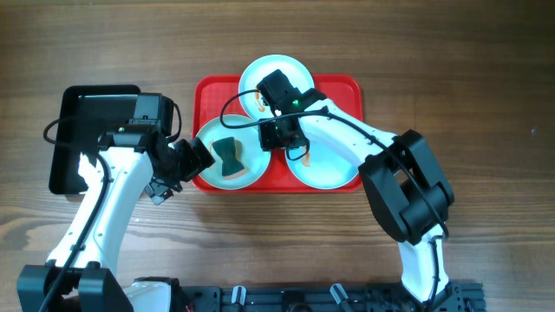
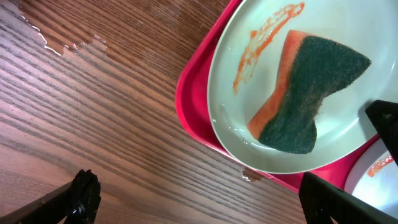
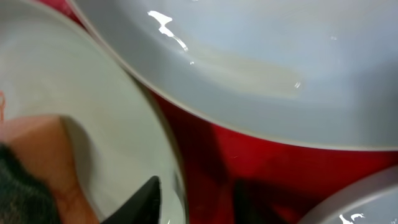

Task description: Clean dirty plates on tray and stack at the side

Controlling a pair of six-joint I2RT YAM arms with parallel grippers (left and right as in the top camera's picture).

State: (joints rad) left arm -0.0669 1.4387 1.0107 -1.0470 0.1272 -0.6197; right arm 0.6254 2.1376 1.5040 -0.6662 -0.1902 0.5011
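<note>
Three dirty plates (image 1: 253, 76) on the tray (image 1: 342, 95), rims crowded together near its middle. 12 o'clock plate (image 1: 260, 69) at the far edge, with an orange smear near its 6 o'clock rim. 8 o'clock plate (image 1: 251, 169) over the tray's rim at that corner, carrying a sponge (image 1: 229, 157), green scouring face up over an orange body, and a thin orange-brown smear (image 2: 261, 40) beside it. 4 o'clock plate (image 1: 334, 169) smeared toward its 9 o'clock side.

Left gripper (image 1: 201, 161) at the 9 o'clock edge of the 8 o'clock plate, fingers (image 2: 84, 193) spread wide: one over bare wood, the other over the tray's rim by the plate, nothing pinched. Right gripper (image 1: 279, 139) low in the gap among all three plates, one dark fingertip (image 3: 142, 200) right at the 3 o'clock rim of the 8 o'clock plate. Fingers not pressed together, but cannot tell from any view how wide they are spread.

Black tray (image 1: 74, 139) at 9 o'clock on the wooden table (image 1: 451, 52), apart from the red one.
</note>
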